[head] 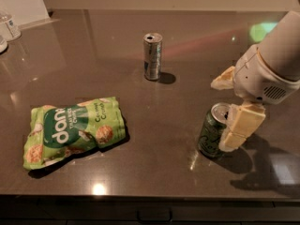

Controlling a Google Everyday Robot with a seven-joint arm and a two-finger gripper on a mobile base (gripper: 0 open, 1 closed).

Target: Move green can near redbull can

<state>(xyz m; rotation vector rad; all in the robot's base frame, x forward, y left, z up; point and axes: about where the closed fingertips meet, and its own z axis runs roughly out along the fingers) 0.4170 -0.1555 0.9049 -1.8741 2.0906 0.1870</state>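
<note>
The green can point(212, 131), dark green with pale script and a silver top, stands upright on the dark table point(154, 168) at the right front. The redbull can point(152, 56), slim and silver-blue, stands upright further back near the middle, well apart from the green can. My gripper point(229, 108) hangs over the right side of the green can, open. One cream finger point(240, 124) is against the can's right side. The other finger point(223, 80) is behind and above the can. The can stands on the table, not lifted.
A flat light-green snack bag point(72, 130) lies at the front left. A clear bottle point(10, 26) stands at the far left back by a white board. The table's front edge runs along the bottom, with a drawer handle point(153, 215) below it.
</note>
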